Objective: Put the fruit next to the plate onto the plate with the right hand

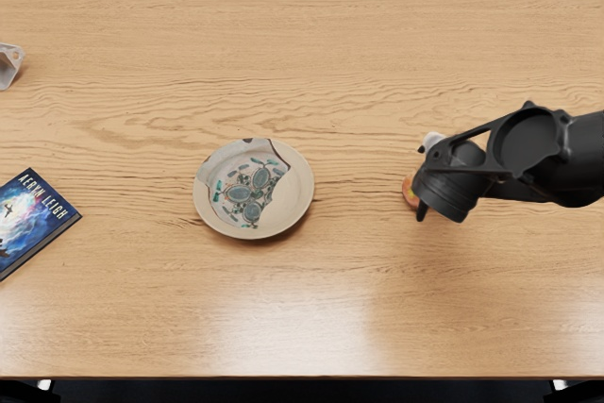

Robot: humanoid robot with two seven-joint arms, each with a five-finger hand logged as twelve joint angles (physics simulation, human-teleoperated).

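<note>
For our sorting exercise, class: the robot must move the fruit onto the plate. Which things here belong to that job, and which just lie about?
Job: right hand, fruit (mostly hidden beneath it), plate.
Lying about: book, small white object at the left edge.

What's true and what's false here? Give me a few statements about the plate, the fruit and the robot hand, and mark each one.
1. The fruit is on the plate. False: the orange fruit is off to the plate's right, mostly hidden by the robot hand.
2. The robot hand's arm comes in from the picture's right edge. True.
3. A book lies by the left edge of the table. True.
4. The book touches the plate. False: bare wood separates them.
</note>
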